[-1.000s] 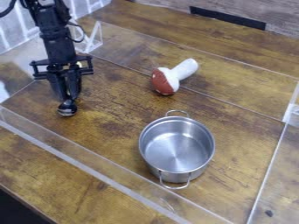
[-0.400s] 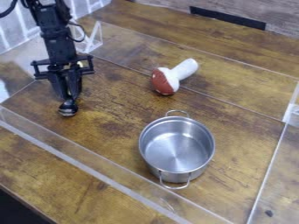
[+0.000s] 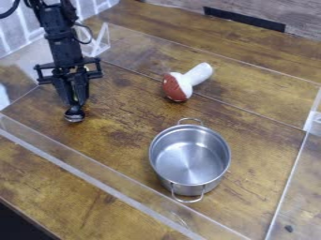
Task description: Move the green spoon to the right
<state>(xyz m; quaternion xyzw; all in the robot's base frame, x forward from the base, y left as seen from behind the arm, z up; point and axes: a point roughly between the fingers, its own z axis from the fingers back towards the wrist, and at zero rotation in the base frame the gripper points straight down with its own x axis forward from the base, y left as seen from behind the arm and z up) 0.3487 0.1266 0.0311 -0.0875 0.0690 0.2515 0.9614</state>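
Observation:
My gripper [image 3: 74, 101] hangs straight down over the left part of the wooden table, its dark fingers [image 3: 70, 92] drawn close together. Just below the fingertips shows a small shiny rounded piece, the bowl of the green spoon [image 3: 74, 115], at or just above the tabletop. The spoon's handle is hidden between the fingers, so the spoon seems to be held upright with the bowl down.
A mushroom toy [image 3: 185, 82] with a white stem and red-brown cap lies right of the gripper. A steel pot [image 3: 191, 157] with two handles stands at the front right. Low clear walls [image 3: 75, 176] fence the work area.
The gripper and the shiny spoon bowl under it have edged very slightly upward. The mushroom toy and the pot have not moved.

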